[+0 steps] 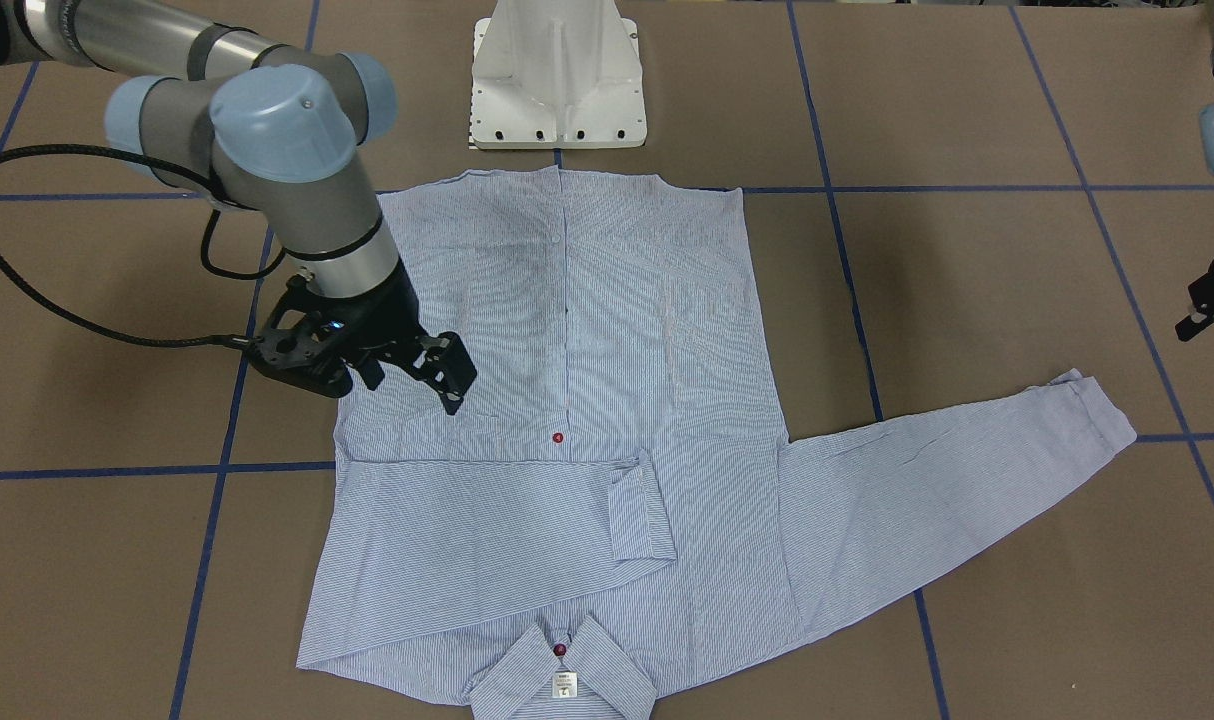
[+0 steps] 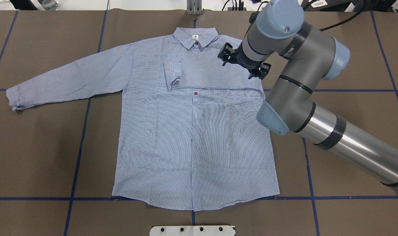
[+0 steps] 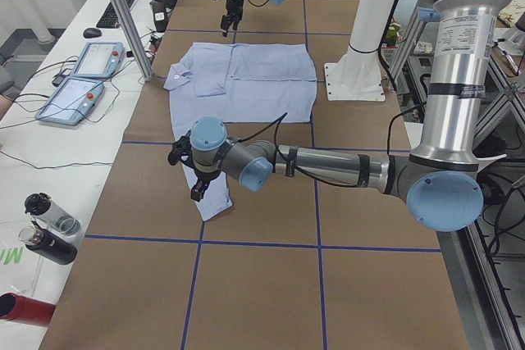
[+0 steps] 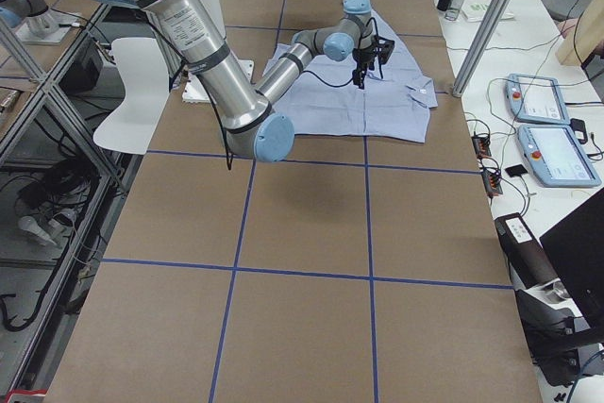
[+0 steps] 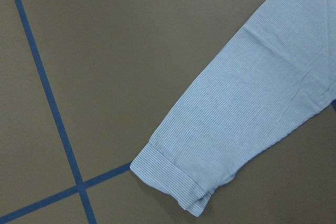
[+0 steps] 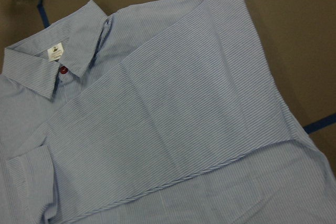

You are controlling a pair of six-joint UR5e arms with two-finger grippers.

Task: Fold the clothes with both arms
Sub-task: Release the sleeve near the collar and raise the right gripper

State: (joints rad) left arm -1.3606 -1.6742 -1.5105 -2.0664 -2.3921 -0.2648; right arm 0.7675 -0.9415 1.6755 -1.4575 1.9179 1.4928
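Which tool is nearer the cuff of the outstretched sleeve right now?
Left. The left tool hangs close by the cuff; the right tool is far across the shirt, near the chest pocket.

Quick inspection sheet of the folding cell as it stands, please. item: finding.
surface: brown table with blue tape grid.
job's things: shirt flat, front up, collar away from robot; right-side sleeve folded across chest, left-side sleeve stretched out.
clutter: nothing seen.
grippers: right gripper above the shirt's shoulder, looks open, empty; left gripper over the cuff, state unclear.
cables: black cable loops off the right wrist.
surroundings: white pedestal; pendants and bottles on side bench.
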